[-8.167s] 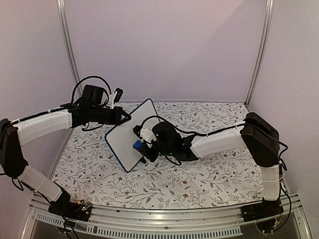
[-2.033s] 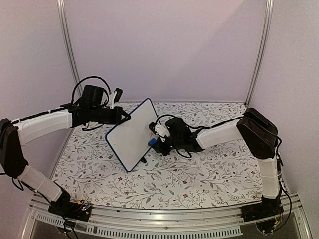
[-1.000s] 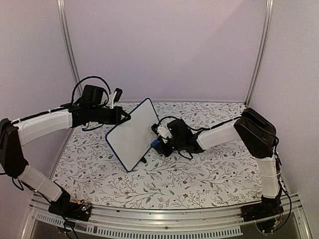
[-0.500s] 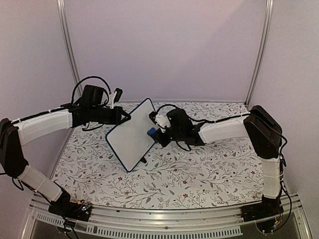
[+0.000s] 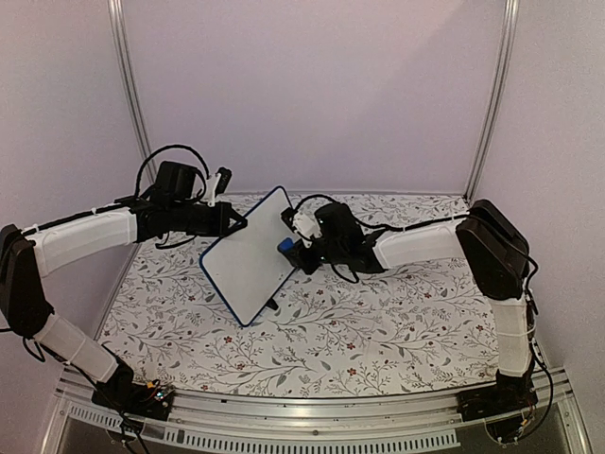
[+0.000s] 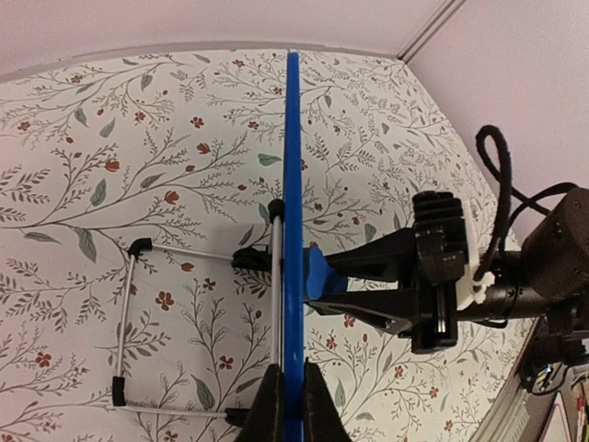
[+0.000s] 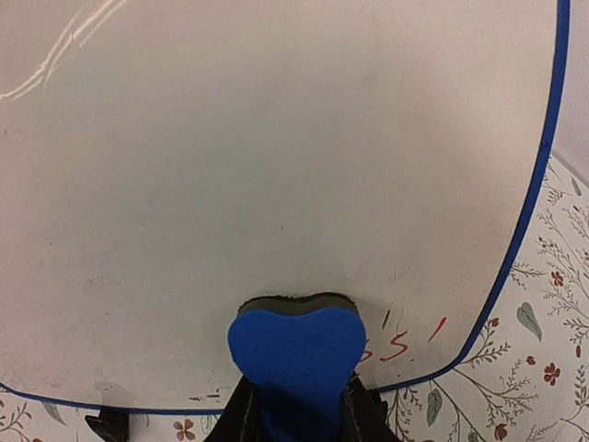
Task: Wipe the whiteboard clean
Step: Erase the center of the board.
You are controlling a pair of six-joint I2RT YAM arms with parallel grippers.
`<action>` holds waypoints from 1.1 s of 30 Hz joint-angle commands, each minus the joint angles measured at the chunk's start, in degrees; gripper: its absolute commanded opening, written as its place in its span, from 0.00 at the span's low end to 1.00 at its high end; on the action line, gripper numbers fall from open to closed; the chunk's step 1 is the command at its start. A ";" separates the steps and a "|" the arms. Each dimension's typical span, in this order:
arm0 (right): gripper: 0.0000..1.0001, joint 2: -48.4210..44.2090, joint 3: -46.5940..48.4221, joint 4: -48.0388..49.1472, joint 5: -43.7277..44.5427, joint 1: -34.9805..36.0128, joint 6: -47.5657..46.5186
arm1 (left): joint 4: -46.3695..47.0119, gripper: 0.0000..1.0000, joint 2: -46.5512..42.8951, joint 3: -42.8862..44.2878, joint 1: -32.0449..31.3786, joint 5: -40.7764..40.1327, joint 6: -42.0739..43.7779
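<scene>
While propped upright, whiteboard [image 5: 248,268]: edge clamped in left claw [image 6: 287,382].
Right claw [image 7: 294,405]: gripping blue eraser [image 7: 294,354], pressed on board beside red marks [image 7: 405,345].

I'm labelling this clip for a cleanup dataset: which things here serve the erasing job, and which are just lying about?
Job: whiteboard, red marks, blue eraser, left end effector gripping the board's edge, right end effector holding the eraser.
Just there: floral table cover, frame posts.
</scene>
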 commanded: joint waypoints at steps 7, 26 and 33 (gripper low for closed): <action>0.16 3.29 -7.92 0.66 0.32 -0.30 2.16 | -2.04 0.00 1.02 -0.22 -1.28 2.83 -0.09; 0.16 -0.77 9.16 -8.75 -2.35 -2.72 -3.18 | -2.07 0.00 0.90 -0.22 -1.42 2.74 0.17; 0.16 1.39 12.38 -14.08 -6.06 -3.22 -6.31 | -2.00 0.00 0.95 -0.26 -1.40 2.97 0.13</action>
